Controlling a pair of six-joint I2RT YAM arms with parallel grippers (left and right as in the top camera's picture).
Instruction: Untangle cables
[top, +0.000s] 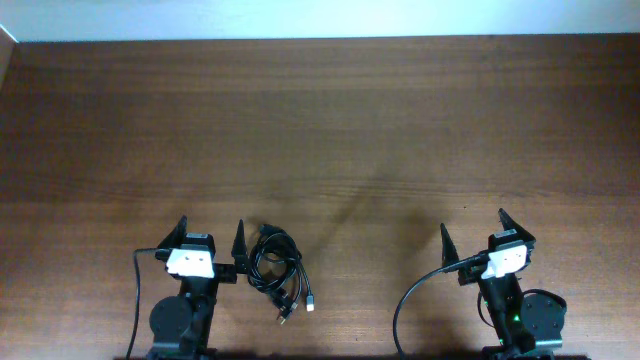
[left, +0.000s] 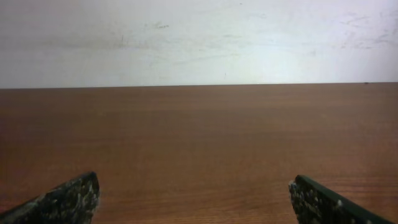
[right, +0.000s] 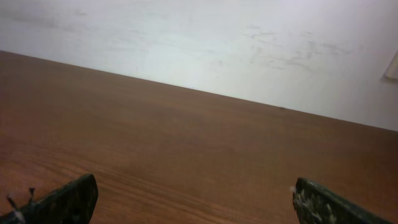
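The cables (top: 276, 270) lie as a small tangle of thin black cords near the table's front edge, with plug ends trailing toward the front right. My left gripper (top: 211, 227) stands open just left of the tangle, its right fingertip close beside it. Far to the right, my right gripper (top: 473, 222) is open with nothing between its fingers. Both wrist views show only bare wood between wide-spread fingertips (left: 74, 198) (right: 323, 202); the cables are out of view there.
The brown wooden table (top: 320, 130) stretches to a white wall (left: 199, 37) at the back. A thick black arm wire (top: 415, 300) loops beside the right arm base.
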